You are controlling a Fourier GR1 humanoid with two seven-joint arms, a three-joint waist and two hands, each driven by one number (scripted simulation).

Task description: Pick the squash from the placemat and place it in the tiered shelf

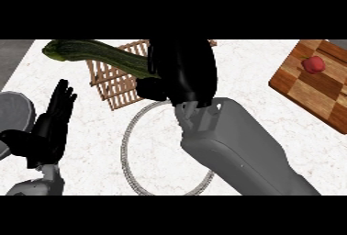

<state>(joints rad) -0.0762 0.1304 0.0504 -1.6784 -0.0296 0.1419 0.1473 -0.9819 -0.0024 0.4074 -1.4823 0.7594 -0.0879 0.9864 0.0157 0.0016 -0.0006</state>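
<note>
A long dark green squash (pixel 95 53) hangs over the wooden slatted tiered shelf (pixel 112 85) near the top left, its free end pointing left. My right hand (pixel 181 69) is curled round its right end and hides that part. Below lies the round white placemat (pixel 132 137) with a grey rim, partly under my right forearm. At the left edge my left hand (pixel 51 124) rests open with its fingers up.
A checkered wooden cutting board (pixel 305 92) with a small red fruit (pixel 312 64) on it sits at the right. A grey round object (pixel 15 112) shows at the left edge. The counter's left edge runs along the top left corner.
</note>
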